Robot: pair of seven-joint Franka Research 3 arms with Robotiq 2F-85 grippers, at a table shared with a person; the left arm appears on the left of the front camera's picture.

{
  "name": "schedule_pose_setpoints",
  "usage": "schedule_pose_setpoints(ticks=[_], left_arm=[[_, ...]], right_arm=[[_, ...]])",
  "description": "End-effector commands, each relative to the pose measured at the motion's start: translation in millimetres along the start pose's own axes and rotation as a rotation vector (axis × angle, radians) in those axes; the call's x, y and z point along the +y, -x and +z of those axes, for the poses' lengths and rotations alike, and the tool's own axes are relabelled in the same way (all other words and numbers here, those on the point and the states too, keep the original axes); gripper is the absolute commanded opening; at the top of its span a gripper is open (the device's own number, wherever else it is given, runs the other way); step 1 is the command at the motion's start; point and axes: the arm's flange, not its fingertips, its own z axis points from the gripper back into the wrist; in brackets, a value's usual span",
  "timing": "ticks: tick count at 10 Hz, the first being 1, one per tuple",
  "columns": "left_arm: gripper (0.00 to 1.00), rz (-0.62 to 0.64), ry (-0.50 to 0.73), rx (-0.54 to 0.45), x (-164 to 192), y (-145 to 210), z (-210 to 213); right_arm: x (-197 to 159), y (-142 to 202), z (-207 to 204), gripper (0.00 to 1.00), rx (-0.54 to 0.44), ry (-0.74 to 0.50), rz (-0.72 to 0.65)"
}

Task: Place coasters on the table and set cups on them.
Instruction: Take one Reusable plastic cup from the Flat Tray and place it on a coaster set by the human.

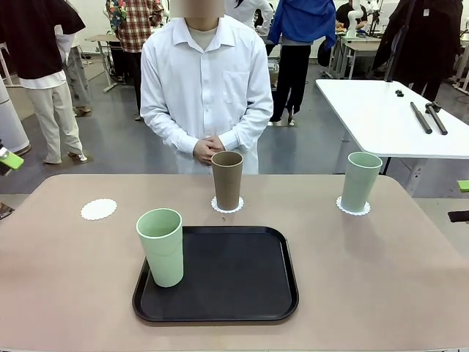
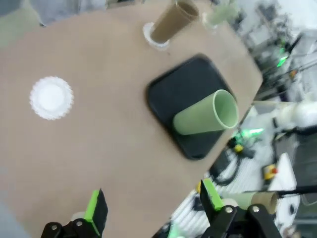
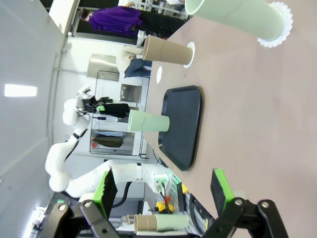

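A: Where do the cups stand?

B: In the front view the brown cup (image 1: pixel 227 180) stands upright on the middle coaster (image 1: pixel 227 206), just above the centre of the frame and close in front of the person's clasped hands (image 1: pixel 207 149). The far mint cup (image 1: pixel 361 181) stands upright on the right coaster (image 1: pixel 353 207), at the right of the frame. The near mint cup (image 1: pixel 162 246) stands upright on the black tray (image 1: pixel 234 279), at the tray's left edge, lower left of centre.

A: And the third coaster?

B: The bare coaster (image 1: pixel 99 209) lies flat on the table (image 1: pixel 66 293) at centre left. Nothing is on it, and it is apart from the tray.

A: How is the left gripper?

B: In the left wrist view the left gripper (image 2: pixel 153 203) rises from the bottom edge with its green-padded jaws spread wide and nothing between them. It is above the tabletop and touches none of the things. The bare coaster shows at the upper left of that view, the tray with its mint cup right of centre, and the brown cup at the top.

A: And the right one?

B: In the right wrist view, which is rolled sideways, the right gripper (image 3: pixel 163 184) is at the bottom edge. Its jaws are also wide apart and hold nothing. The far mint cup on its coaster lies across the top of that frame, and the tray is in the middle.
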Motion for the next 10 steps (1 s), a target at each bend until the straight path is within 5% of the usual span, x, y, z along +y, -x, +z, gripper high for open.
schedule_pose_setpoints(ticks=[1, 5, 10], left_arm=[[1.00, -0.252, -0.228, 0.089, -48.4, -8.8, -11.0], [1.00, -0.463, -0.335, 0.325, -117.6, -26.7, -48.1], [1.00, -0.527, -0.325, 0.373, -136.0, -29.9, -70.9]], right_arm=[[1.9, 4.2, -1.5, 1.00, -0.009, -0.003, 0.006], [1.9, 4.2, -1.5, 1.00, -0.009, -0.003, 0.006], [1.9, 4.2, -1.5, 1.00, -0.009, -0.003, 0.006]])
